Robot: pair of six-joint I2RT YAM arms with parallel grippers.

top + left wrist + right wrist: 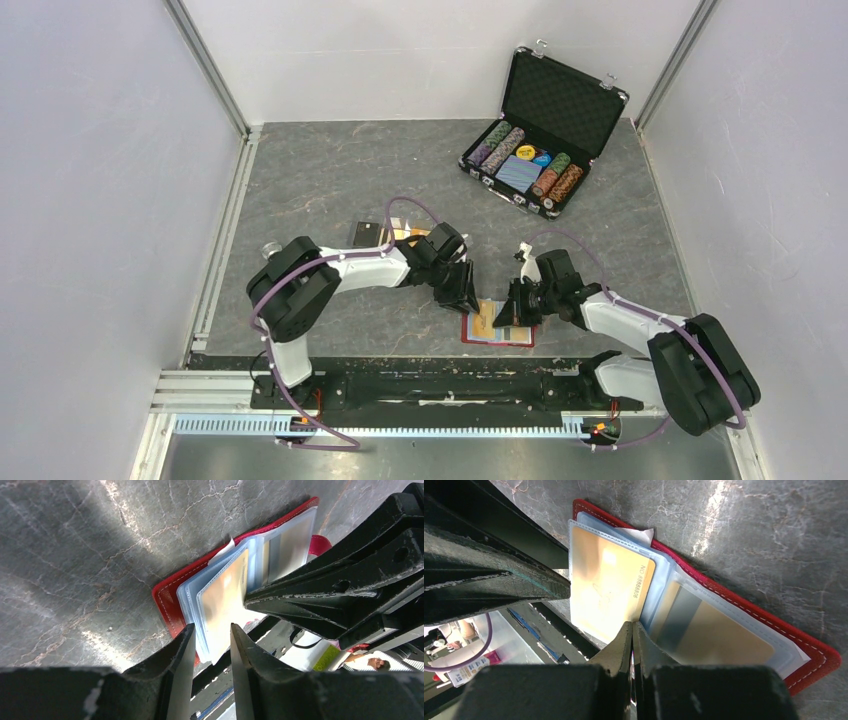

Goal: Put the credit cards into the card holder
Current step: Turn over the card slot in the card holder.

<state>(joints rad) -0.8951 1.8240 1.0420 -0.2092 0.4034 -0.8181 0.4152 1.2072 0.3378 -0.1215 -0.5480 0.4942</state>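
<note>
1 red card holder (pixel 167 602), 2 gold cards (pixel 609 590) sleeved, L gripper (pixel 212 628) ajar, R gripper (pixel 632 626) closed

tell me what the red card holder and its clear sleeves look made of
Card holder: probably leather or imitation, smooth red cover with pale stitching along the edge. Sleeves: flexible clear plastic, glossy; the gold cards show through under glare.

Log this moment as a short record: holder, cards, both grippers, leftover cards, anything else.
card holder: open, lying between the two grippers
sleeves: clear, fanned up from the holder
gold cards: inside the sleeves
left gripper: open, fingers astride the sleeves' edge
right gripper: shut, tips at a gold card's sleeve; pinch unclear
other cards: loose, beyond the left gripper
chip case: open, far right corner
</note>
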